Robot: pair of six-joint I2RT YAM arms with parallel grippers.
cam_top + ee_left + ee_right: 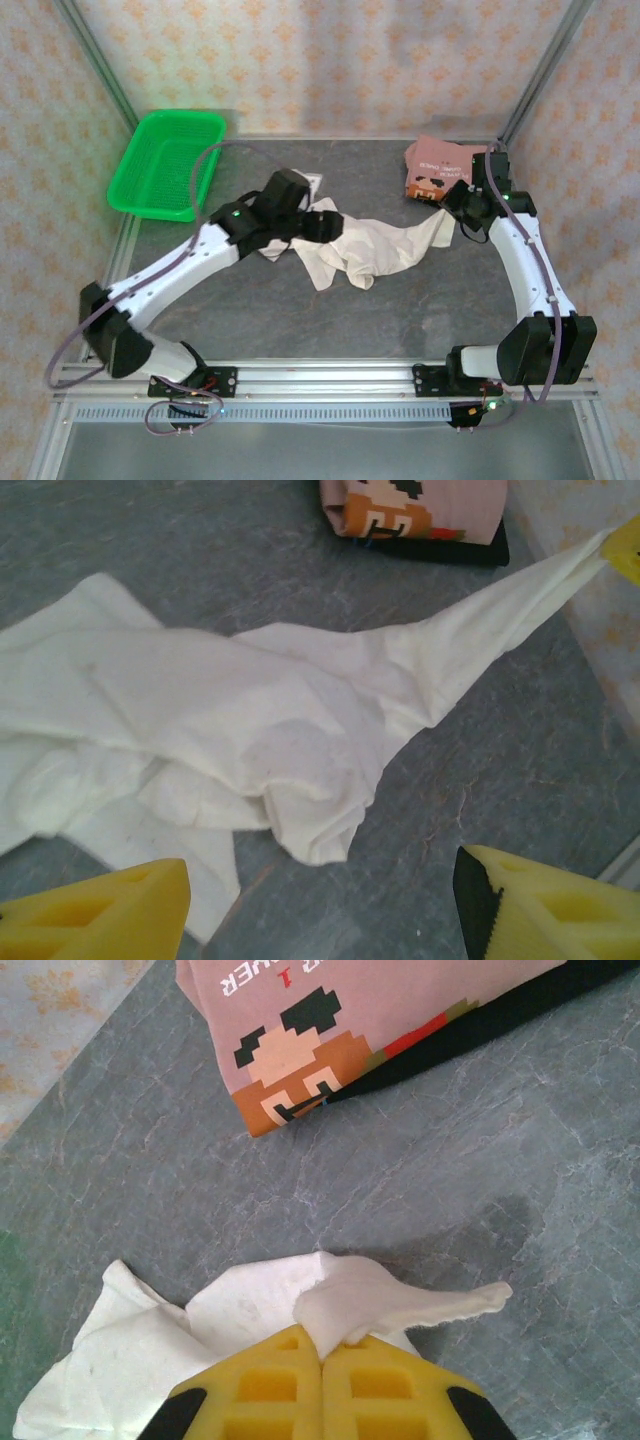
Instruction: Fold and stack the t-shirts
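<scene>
The right claw [322,1348] is pressed shut. Its 2 yellow fingers [270,1385] meet on a pinched corner of the cream-white t-shirt [230,1310], which puffs out above the tips and to their left. From that grip the cloth runs in a stretched, widening band toward the middle of the counter [300,310]. There the rest of the shirt lies crumpled in loose folds rather than flat.

The left claw [322,885] stands wide at the other end of that heap, its fingers well apart with nothing between them. In the left wrist view the rumpled cloth lies just ahead of the tips, and bare counter shows between them. In the top view both arms reach inward, the left claw at the heap's left end and the right claw at its far right end.

Just beyond the right claw, at the far right of the counter, the pink t-shirt [330,1050] lies folded, with a pixel-style face print and lettering facing up. It rests on the black t-shirt [500,1015], whose edge shows beneath it. The green basket [165,165] sits at the far left corner, well apart from the shirts.
</scene>
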